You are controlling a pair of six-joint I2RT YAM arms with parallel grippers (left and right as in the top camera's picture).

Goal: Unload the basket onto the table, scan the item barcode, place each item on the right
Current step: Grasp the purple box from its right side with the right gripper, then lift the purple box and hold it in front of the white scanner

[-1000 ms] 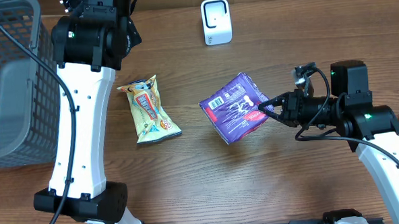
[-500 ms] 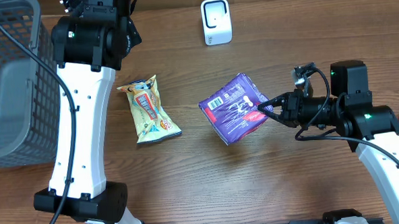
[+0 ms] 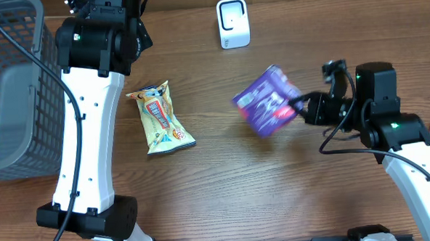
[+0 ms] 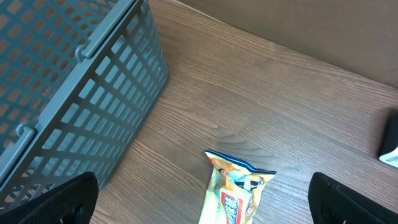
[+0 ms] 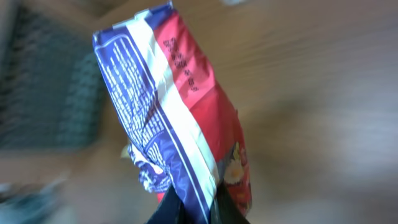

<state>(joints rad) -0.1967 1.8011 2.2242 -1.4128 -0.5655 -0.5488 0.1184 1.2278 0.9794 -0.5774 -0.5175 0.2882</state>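
Bag (image 3: 269,101), gripped at its edge by the clenched right end effector (image 3: 299,108), has been swung toward the scanner (image 3: 233,23) beyond; scan judged pending.

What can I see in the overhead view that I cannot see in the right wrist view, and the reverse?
Only the overhead view clearly shows the white scanner, the yellow snack packet, the grey basket and the left arm; the right wrist view's background is too blurred to tell them. Only the right wrist view shows the red side of the purple bag and the small print along its white seam. Both show the bag, the wooden table, and the right jaws shut on the bag's edge.
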